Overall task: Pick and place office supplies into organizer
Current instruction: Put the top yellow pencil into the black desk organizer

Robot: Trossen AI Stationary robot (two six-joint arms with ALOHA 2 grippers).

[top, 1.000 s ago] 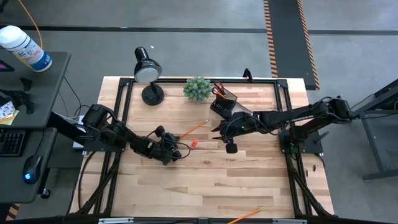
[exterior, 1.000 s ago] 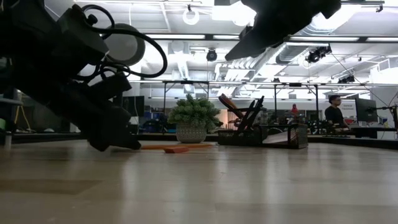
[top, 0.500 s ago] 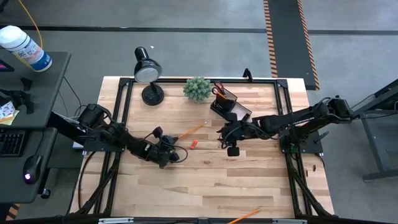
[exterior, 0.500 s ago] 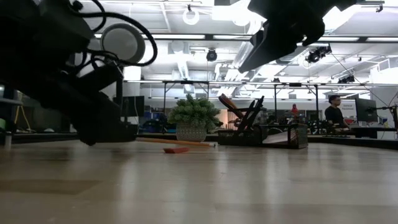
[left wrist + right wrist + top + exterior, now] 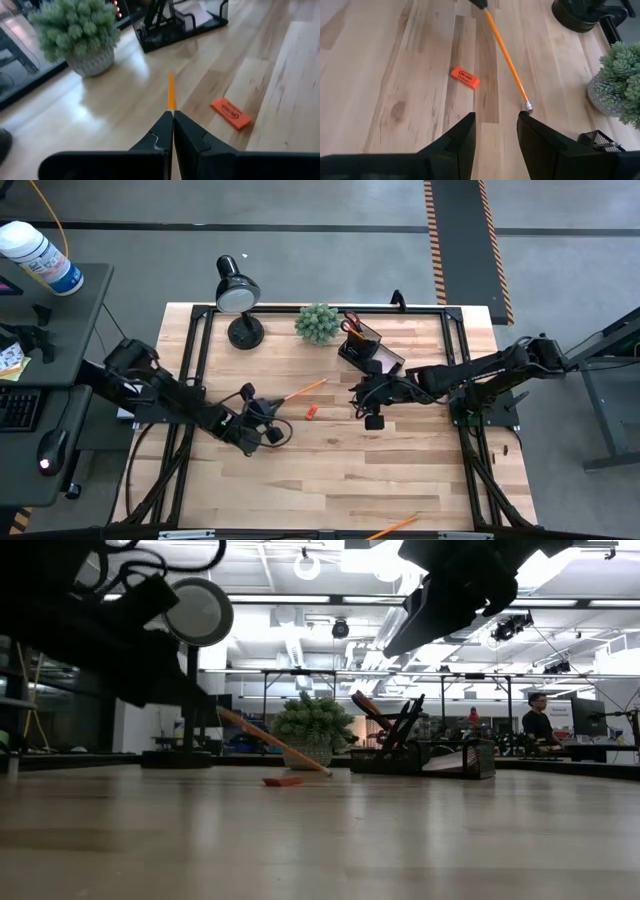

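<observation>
I see left gripper (image 5: 173, 116) jaws pinching thin orange wooden pencil (image 5: 171, 91) at one end, pencil tilted, far tip low toward counter's back edge. Right gripper (image 5: 496, 120) jaws spread, hovering near black metal mesh organizer (image 5: 366, 346) at back edge. Small orange flat eraser (image 5: 311, 411) lies between grippers.

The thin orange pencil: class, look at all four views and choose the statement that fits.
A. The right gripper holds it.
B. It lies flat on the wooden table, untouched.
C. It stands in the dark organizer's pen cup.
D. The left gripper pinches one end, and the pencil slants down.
D: the left gripper is shut on the thin orange pencil, which slants down in the low view; the right gripper is open and empty.
</observation>
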